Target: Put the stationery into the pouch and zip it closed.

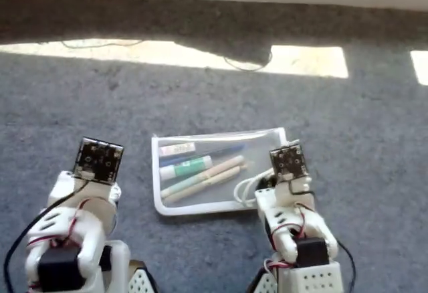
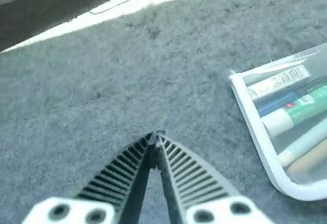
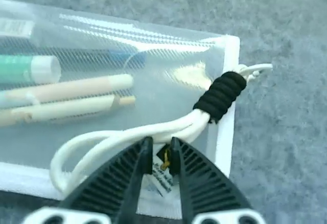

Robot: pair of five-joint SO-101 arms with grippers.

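The pouch (image 1: 264, 147) lies flat in the middle of the grey, felt-covered tabletop (image 1: 80, 106), between the two arms. It is clear mesh with a white edge. The pens (image 1: 200, 172) are inside it, lying side by side along its length, and one is a marker (image 3: 25, 69) with a green label. A white cord (image 3: 127, 134) loops over the pouch's right end, bound at one point by a black wrap (image 3: 220, 95) that sits on the white edge.

The right arm (image 1: 294, 219) is at the pouch's near right corner. The right jaws are pinched almost together on a small dark and yellow tab (image 3: 163, 157), just beside the cord loop.

The left arm (image 1: 80, 206) is off to the pouch's left, apart from it. The left jaws are closed tip to tip over bare felt with nothing between them.
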